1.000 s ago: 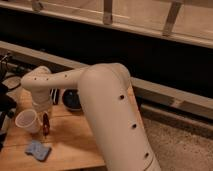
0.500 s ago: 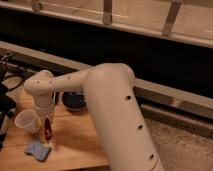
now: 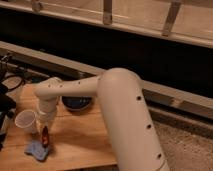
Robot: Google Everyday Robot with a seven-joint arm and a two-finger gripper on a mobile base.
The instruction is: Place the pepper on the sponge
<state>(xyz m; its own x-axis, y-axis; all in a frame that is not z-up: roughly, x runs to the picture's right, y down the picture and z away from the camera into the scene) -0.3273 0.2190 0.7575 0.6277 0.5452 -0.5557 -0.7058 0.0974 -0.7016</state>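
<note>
The pepper [image 3: 45, 136] is a slim dark-red piece hanging upright from my gripper [image 3: 44, 129], which is shut on its top end. Its lower tip sits just over the right edge of the sponge [image 3: 36, 149], a flat light-blue pad near the front left of the wooden table [image 3: 85, 140]. Whether the tip touches the sponge I cannot tell. My white arm [image 3: 115, 100] reaches in from the right.
A white translucent cup [image 3: 26, 120] stands just left of the gripper, close to it. A dark blue bowl [image 3: 77, 103] sits behind the arm. Dark gear and cables [image 3: 7, 95] lie at the left table edge. Grey floor [image 3: 185, 150] lies to the right.
The gripper has moved down and slightly left with the pepper, from beside the cup to just above the sponge. Cup, bowl and sponge have stayed put.
</note>
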